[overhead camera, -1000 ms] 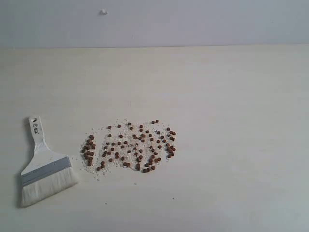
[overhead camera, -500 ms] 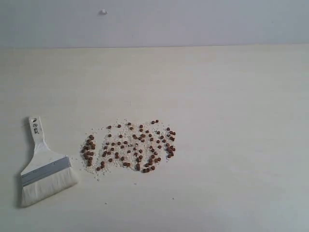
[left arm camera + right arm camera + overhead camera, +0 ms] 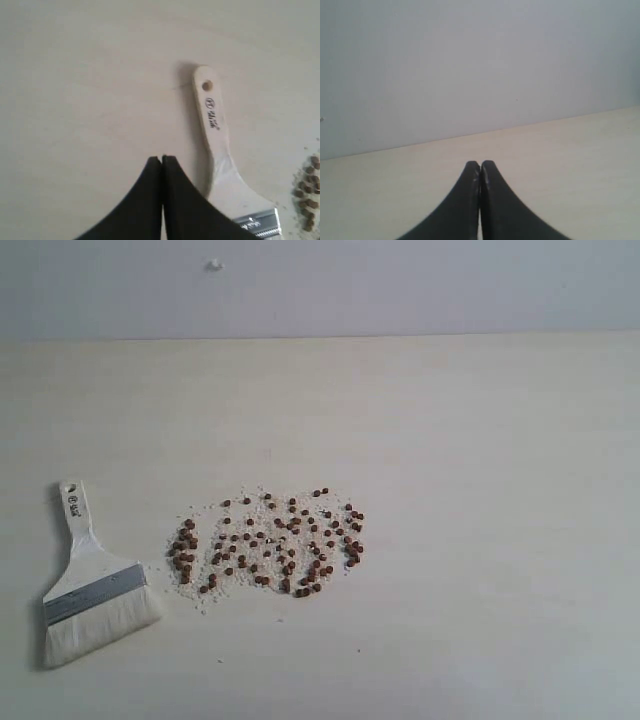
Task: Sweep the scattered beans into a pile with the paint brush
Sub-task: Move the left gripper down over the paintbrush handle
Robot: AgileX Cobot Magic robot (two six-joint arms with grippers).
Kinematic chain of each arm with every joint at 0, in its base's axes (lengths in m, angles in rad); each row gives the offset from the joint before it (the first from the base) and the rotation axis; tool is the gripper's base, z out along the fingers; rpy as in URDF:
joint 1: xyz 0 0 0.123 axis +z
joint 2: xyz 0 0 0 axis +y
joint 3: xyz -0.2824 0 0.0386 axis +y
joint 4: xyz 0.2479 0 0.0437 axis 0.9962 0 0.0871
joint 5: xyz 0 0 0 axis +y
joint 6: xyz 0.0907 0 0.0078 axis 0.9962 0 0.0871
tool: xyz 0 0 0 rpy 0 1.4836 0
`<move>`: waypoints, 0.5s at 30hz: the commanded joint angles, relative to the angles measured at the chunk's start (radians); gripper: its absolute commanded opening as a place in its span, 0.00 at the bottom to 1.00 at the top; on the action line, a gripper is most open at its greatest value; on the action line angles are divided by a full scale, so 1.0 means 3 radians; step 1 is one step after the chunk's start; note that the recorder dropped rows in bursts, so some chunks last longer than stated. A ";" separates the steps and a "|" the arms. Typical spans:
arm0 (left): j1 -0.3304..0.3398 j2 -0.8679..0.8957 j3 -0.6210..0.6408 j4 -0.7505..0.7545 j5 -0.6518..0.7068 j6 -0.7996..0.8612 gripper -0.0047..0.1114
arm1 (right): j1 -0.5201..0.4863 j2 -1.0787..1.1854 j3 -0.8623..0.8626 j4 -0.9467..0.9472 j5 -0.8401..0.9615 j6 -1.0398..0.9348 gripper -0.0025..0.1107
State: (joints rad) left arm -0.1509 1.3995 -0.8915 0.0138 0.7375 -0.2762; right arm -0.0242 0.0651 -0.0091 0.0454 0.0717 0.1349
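Gripping comes first, and that is where I judge the main risk lies. The wide flat paint brush, with cream bristles, a silver metal ferrule and a white tapered handle, lies flat on the pale matte table. Its bristle end sits just beside the left edge of the scattered beans. The left gripper, two black tapered fingers pressed together on nothing, is near the handle but apart from it. The jaws must spread before any grasp, and an off-centre pinch on that thin, smooth handle could skid it or push the bristles into the nearest beans. The right gripper, also closed and empty, faces bare table and wall.

The beans are tiny, hard, round and reddish-brown, mingled with fine white crumbs. A fast stroke would probably roll them wider. Soft bristles that splay may let some slip through, and the flat tabletop has no edge to stop them.
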 commanded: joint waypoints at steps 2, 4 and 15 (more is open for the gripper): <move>-0.0366 0.0119 0.0073 -0.0446 -0.0240 0.0139 0.04 | 0.0003 -0.0024 0.0014 0.0002 -0.0033 0.0007 0.02; -0.0479 0.0136 0.0089 -0.0450 -0.0289 0.0091 0.04 | 0.0003 -0.0024 0.0014 0.0002 -0.0033 0.0007 0.02; -0.0627 0.0166 0.0089 -0.0664 -0.0355 -0.0064 0.20 | 0.0003 -0.0024 0.0014 0.0002 -0.0033 0.0007 0.02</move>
State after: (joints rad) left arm -0.3309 1.4444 -0.8686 -0.1487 0.6435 -0.2859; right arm -0.0242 0.0651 -0.0091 0.0454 0.0717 0.1349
